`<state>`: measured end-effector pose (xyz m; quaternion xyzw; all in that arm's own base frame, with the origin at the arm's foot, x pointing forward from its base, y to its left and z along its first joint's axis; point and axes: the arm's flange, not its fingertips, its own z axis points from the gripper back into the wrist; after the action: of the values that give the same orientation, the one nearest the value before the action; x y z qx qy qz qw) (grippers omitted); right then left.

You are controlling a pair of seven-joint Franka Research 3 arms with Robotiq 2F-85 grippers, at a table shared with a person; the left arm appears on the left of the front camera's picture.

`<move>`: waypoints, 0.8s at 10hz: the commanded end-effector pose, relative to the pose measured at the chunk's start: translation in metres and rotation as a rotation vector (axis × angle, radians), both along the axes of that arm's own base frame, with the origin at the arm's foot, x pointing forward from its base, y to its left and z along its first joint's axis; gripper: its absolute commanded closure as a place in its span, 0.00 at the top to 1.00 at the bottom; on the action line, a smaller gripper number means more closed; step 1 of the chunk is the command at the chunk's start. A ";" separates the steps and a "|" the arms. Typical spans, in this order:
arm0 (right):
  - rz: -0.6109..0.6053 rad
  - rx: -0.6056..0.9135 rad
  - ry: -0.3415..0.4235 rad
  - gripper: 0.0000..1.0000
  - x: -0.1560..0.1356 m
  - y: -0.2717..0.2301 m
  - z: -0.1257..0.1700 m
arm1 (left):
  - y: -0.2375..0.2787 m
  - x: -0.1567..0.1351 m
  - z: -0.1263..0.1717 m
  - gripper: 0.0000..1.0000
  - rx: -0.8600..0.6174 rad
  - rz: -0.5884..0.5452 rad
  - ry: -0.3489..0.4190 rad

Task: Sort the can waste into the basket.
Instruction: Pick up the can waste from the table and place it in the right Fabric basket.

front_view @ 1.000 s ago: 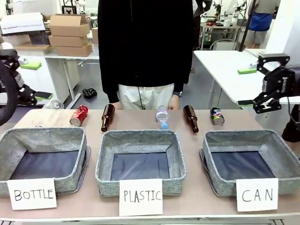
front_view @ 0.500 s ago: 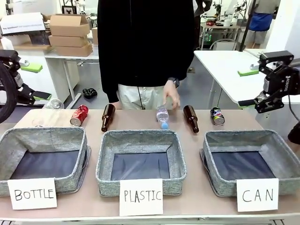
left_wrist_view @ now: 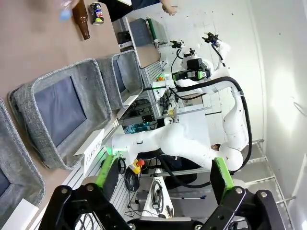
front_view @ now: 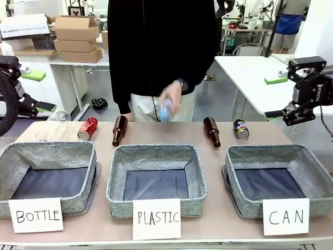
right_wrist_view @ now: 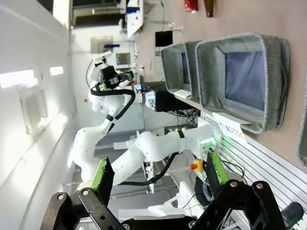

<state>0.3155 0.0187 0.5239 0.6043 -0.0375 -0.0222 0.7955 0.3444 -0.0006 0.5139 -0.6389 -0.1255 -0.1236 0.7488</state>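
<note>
The red can (front_view: 87, 128) lies on the table behind the BOTTLE basket, and shows too in the right wrist view (right_wrist_view: 191, 5). The dark blue can (front_view: 241, 129) lies behind the grey basket (front_view: 270, 151) signed "CAN"; the left wrist view holds both this can (left_wrist_view: 96, 13) and that basket (left_wrist_view: 125, 62). My right gripper (front_view: 290, 92) hangs open in the air, up and right of the blue can, well apart from it. In the wrist views my left gripper (left_wrist_view: 163, 175) and right gripper (right_wrist_view: 158, 172) are open with nothing between the fingers.
A person stands at the far side, one hand holding a clear plastic bottle (front_view: 166, 109) above the table. Two brown bottles (front_view: 119, 130) (front_view: 212, 132) lie in the row with the cans. The PLASTIC basket (front_view: 156, 151) and BOTTLE basket (front_view: 47, 149) stand left of the CAN basket.
The person's hand reached down, took the plastic bottle off the table and raised it. My right gripper rose slightly a second ago and has held still since.
</note>
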 end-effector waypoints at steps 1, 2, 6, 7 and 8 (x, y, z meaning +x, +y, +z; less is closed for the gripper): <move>0.004 0.022 -0.031 1.00 0.004 0.003 0.000 | 0.000 -0.001 0.000 1.00 -0.002 -0.011 -0.023; 0.004 0.022 -0.031 1.00 0.004 0.003 0.000 | 0.000 0.000 0.000 1.00 0.000 0.000 0.000; 0.004 0.022 -0.031 1.00 0.004 0.003 0.000 | 0.000 0.073 -0.004 1.00 0.945 0.193 -0.087; 0.004 0.022 -0.031 1.00 0.004 0.003 0.000 | -0.004 0.090 -0.012 1.00 1.117 0.201 -0.068; 0.004 0.022 -0.031 1.00 0.004 0.003 0.000 | -0.011 0.103 -0.015 1.00 1.170 0.208 -0.098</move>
<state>0.3162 0.0190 0.5227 0.6032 -0.0373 -0.0210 0.7965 0.4382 -0.0030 0.5049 -0.2395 -0.1755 -0.1620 0.9411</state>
